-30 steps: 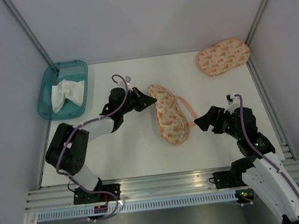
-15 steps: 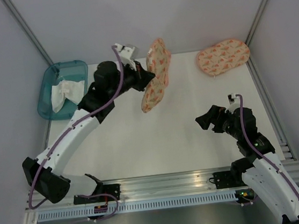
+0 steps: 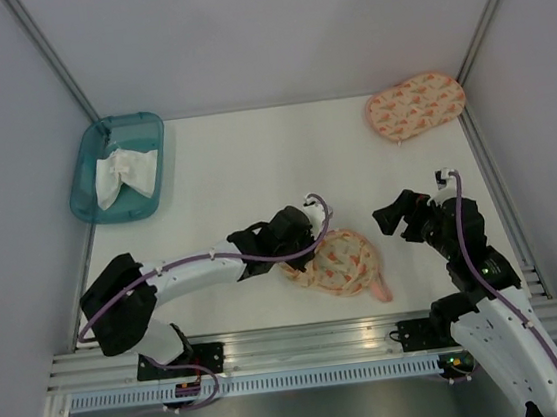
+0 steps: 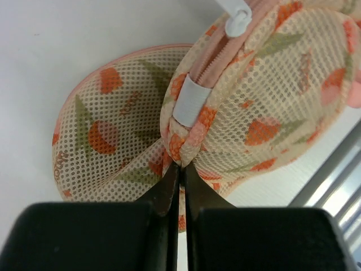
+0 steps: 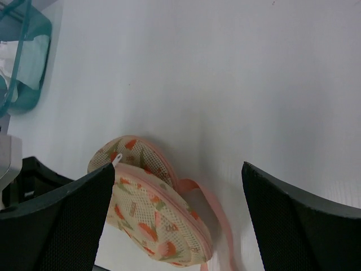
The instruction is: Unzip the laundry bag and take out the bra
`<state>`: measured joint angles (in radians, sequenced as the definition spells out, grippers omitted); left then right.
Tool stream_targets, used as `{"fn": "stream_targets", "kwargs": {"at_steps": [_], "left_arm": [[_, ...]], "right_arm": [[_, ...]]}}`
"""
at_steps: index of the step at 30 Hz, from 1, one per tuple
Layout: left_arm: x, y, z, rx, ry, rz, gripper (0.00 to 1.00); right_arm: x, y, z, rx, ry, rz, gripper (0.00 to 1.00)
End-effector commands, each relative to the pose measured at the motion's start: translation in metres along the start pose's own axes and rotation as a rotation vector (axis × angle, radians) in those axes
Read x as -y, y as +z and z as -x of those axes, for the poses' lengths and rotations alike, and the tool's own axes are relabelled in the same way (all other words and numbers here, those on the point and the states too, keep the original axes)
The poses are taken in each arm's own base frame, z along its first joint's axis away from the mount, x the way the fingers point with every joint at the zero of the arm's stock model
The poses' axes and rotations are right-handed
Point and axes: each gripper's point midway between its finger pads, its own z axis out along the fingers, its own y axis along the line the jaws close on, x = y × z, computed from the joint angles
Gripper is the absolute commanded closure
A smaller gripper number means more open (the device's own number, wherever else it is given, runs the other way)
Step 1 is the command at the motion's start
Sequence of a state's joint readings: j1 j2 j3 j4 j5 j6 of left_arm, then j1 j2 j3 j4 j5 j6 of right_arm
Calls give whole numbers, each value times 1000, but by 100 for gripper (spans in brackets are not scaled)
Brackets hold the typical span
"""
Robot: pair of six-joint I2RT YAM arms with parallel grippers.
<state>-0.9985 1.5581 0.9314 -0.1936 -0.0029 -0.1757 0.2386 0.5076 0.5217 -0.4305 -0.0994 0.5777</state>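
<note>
White table [image 3: 223,164], pale walls on three sides: near the middle of its near edge, the left gripper [image 4: 181,167] is clamped on the laundry bag [image 3: 343,261]. The jaws are pressed together on a pinch of the peach mesh where the pouch folds over on itself. The bag's lower half lies flat on the table. Its white zipper pull [image 4: 237,22] sits at the top of the fold (the stretch of zipper in the left wrist view is closed), and a pink strap [image 3: 377,288] trails toward the near edge. Just right of the bag, the right gripper [image 3: 394,211] hovers with fingers spread wide, holding nothing. A second printed pouch [image 3: 416,105] lies in the far right corner. A teal tray [image 3: 140,124] with a white cloth [image 3: 124,174] sits in the far left corner.
</note>
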Motion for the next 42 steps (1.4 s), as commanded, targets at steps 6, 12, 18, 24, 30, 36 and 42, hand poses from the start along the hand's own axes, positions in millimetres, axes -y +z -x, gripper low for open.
{"fn": "stream_targets", "kwargs": {"at_steps": [6,12,18,24,30,36,42], "left_arm": [[68,-20,-16,97,-6,-95,98],[85,-38,-30,157,-56,-105,87],[118,-69,-32,203,-56,-226,55],[135,-88,-31,264,-121,-276,15],[115,-84,-25,316,-273,-175,0],[147,-76,-8,346,-354,-322,65],[207,-78,13,364,-383,-695,98]], "right_arm": [[-5,-2,21,48,-33,-15,2],[-5,2,22,42,-48,-20,2],[-2,5,22,35,-56,-38,2],[-1,8,20,17,-61,-41,2],[-1,8,18,8,-64,-36,2],[-6,8,15,6,-62,-3,5],[-8,10,6,-34,-63,25,18]]}}
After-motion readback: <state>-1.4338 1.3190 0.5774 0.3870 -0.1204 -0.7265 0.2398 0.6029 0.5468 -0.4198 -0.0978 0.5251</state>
